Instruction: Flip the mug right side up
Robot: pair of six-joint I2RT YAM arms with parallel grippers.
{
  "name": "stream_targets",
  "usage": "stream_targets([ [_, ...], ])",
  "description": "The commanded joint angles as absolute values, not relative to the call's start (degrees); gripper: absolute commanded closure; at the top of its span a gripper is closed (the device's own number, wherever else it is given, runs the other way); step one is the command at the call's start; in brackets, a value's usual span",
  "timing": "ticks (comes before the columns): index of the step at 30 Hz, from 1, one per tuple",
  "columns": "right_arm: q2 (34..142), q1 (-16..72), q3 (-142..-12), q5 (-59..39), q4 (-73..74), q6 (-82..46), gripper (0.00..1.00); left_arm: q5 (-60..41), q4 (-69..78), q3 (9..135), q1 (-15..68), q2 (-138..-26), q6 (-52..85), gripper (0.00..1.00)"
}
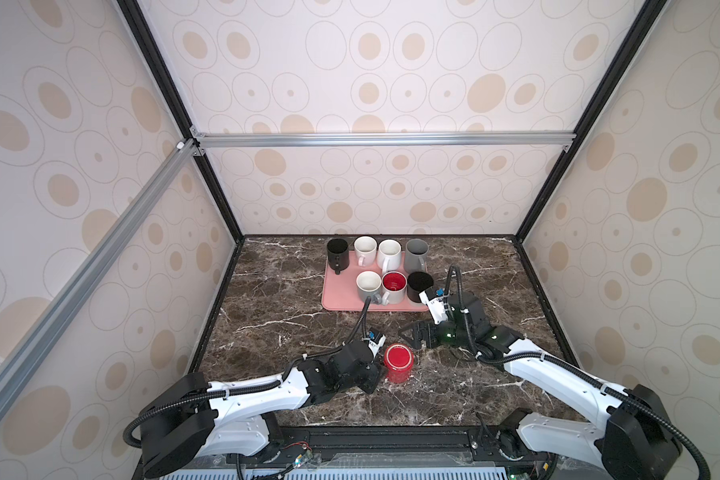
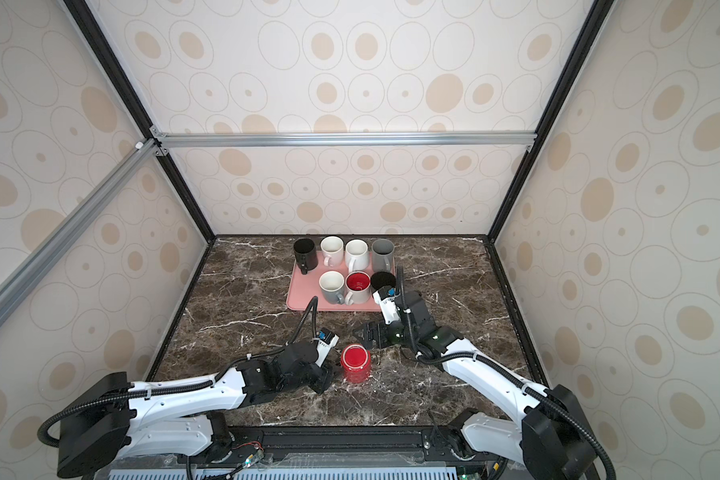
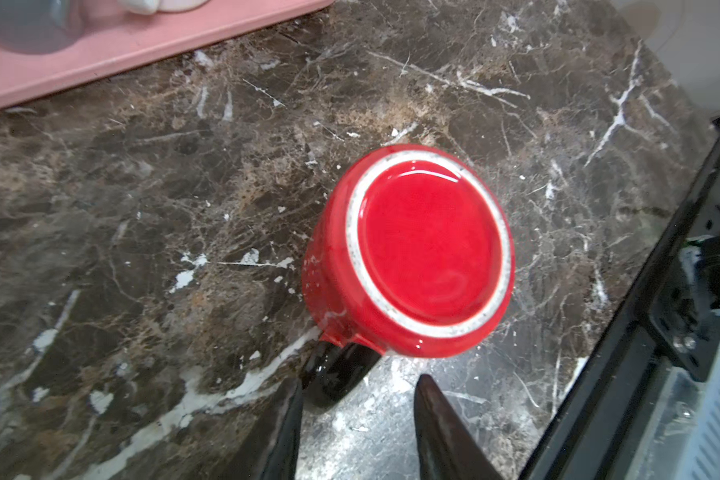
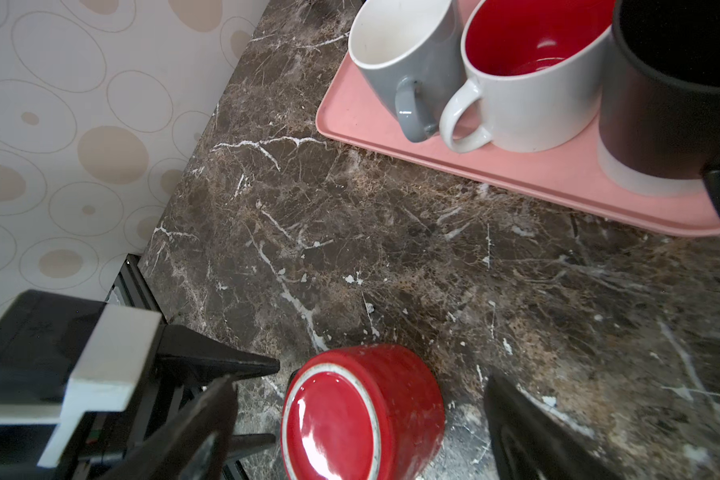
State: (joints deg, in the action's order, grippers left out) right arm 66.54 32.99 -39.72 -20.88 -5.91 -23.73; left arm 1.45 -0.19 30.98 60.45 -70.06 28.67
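Red and glossy, the mug [image 1: 398,361] stands upside down on the brown marble table [image 1: 275,286], near the front edge and about midway between the two arms. In both top views we look down on its flat base, ringed by a pale unglazed band; the mouth is against the stone. We see its black handle [image 3: 333,376] low on the side that faces the left arm.

We find the left gripper [image 3: 360,380] down close to the table, just beside the mug. Its two black fingers [image 3: 283,428] stand apart with a clear gap, and the end of the handle sits between their tips. One fingertip is right at the handle; the other is clear of it, so nothing is clamped.

We find the right gripper [image 1: 409,338] just beyond the mug, on its far right side, with its jaws spread wide and nothing between them. From the right wrist view we see the mug's base and smooth wall close below those spread fingers, apart from both.

Behind, well apart from the mug, a pink tray [image 1: 337,305] lies flat on the table, and the other mugs [image 1: 366,249] on it all stand upright
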Motion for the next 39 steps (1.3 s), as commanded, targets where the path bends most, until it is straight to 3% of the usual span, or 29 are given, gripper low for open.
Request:
stream_targets([
  [1,67.1,32.6,-38.9,-21.4,-4.5,-24.3,0.05,5.3,-3.3,34.4,60.9,-72.3,24.1,0.61],
  [7,66.5,32.3,-38.6,-21.6,-4.9,-24.3,0.05,2.6,-0.2,36.3,60.9,-75.5,20.5,0.63],
  [14,65.9,31.9,-38.0,-21.8,-5.2,-24.3,0.05,-0.5,3.2,37.0,61.0,-78.3,19.5,0.76],
  [26,64.6,31.2,-37.2,-22.0,-5.5,-24.3,0.04,-0.6,4.8,39.3,61.0,-82.7,18.4,0.73],
  [39,62.3,30.2,-36.6,-21.6,-6.7,-24.4,0.04,-0.3,7.4,39.2,61.0,-84.5,17.4,0.97],
])
